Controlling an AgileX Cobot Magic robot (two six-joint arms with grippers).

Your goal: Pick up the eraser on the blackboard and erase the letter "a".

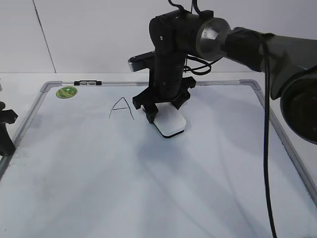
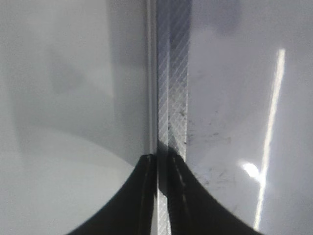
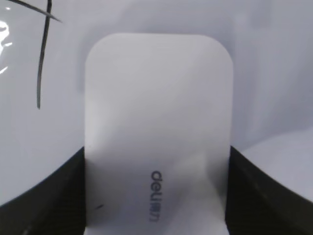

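Right arm: reaches in from the right edge of the exterior view, bends at a grey joint and drops its black wrist section almost straight down over the upper middle of the blackboard (image 1: 148,188).
Right gripper (image 1: 165,112): pointing downward, its two black fingers (image 3: 44,196) pressed against the long sides of the eraser (image 3: 156,127) — closed on it.
Eraser, position: on or just at the board surface, below the wrist, just right of the capital "A" (image 1: 121,107); actual contact with the board cannot be told.
Eraser, long axis: in the right wrist view it runs straight away from the camera, in line with the fingers; in the exterior view it runs at a slant, the free end nearer the viewer and to the right.
Eraser, faces: white top upward with small grey lettering at the gripped end; a black edge shows along the bottom in the exterior view.
Left gripper (image 2: 159,166): low at the left side of the board, above the grey frame (image 2: 171,88) — fingers drawn together with only a thin slit between, holding nothing.
Board fixtures: green sticker (image 1: 66,91) in the far left corner; black-and-silver clip (image 1: 87,83) on the top frame beside it.
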